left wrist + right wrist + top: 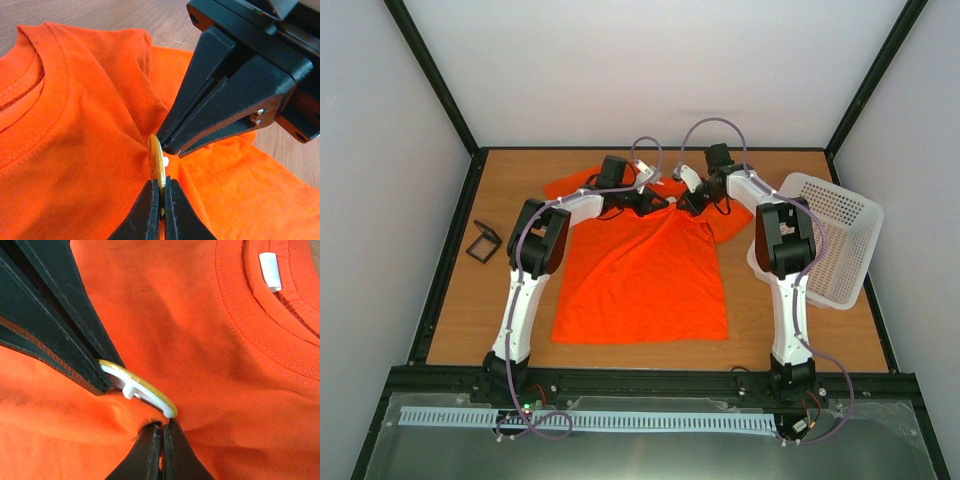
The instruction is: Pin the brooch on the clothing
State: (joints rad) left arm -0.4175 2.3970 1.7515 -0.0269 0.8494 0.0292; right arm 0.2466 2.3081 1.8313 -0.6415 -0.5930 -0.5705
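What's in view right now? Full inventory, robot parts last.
T-shirt: 1, orange, spread mid-table, neck toward the far side.
brooch: 1, gold with a white back, on edge against bunched fabric below the collar.
collar tag: 1, white, inside the neck.
box: 1, black, square, table's left side.
basket: 1, white, perforated, tilted at the table's right edge.
table: 1, brown wood, black-framed.
left gripper: 1, black, shut on the brooch.
right gripper: 1, black, shut, tips at the brooch's edge.
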